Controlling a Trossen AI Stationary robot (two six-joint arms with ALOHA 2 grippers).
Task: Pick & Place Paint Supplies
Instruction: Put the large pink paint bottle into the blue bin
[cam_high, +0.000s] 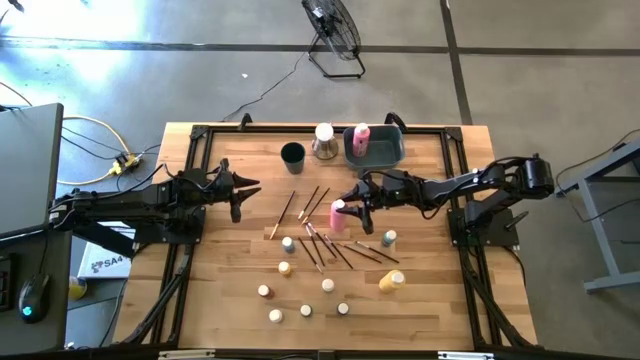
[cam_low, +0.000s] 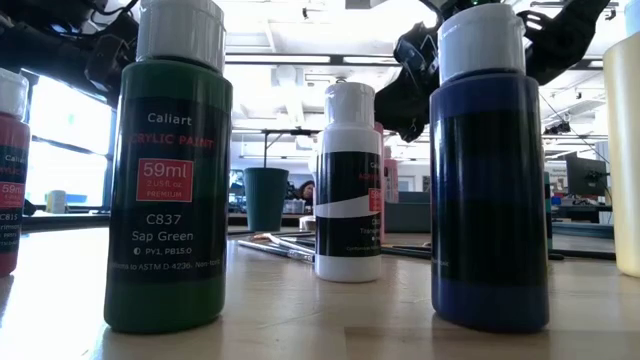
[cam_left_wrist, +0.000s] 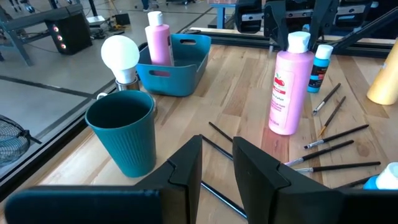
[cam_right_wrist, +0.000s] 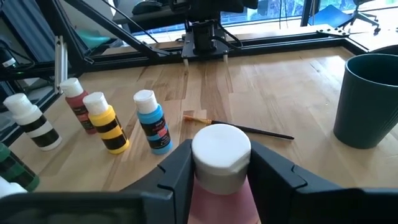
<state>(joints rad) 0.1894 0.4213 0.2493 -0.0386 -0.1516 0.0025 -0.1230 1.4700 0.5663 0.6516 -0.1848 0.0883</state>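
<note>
A tall pink paint bottle (cam_high: 338, 213) with a white cap stands upright at the table's middle, and my right gripper (cam_high: 350, 203) is shut on it. Thin dark-handled brushes (cam_high: 322, 238) lie scattered on the wood just nearer than it. Small bottles and pots stand around them: a teal-labelled one (cam_high: 388, 238), a yellow one (cam_high: 392, 281) and several white-capped pots (cam_high: 305, 311). A second pink bottle (cam_high: 360, 135) stands inside the grey-blue bin (cam_high: 385, 152). My left gripper (cam_high: 240, 190) waits at the table's left, slightly open, with nothing between its fingers. My right gripper pinches the pink bottle's white cap (cam_right_wrist: 221, 149) between its two fingers, one on each side. The fingers come from the table's right side, nearly level and slanting a little down. The bottle stays upright, and its base (cam_left_wrist: 285, 127) appears to rest on the table.
A teal ribbed cup (cam_high: 292, 153) and a white-topped metal object (cam_high: 324, 140) stand at the far middle beside the bin. Black frame rails (cam_high: 195, 160) run along the table's sides. In the low view, green (cam_low: 170, 180), white (cam_low: 348, 190) and blue (cam_low: 490, 170) bottles stand close to the near edge.
</note>
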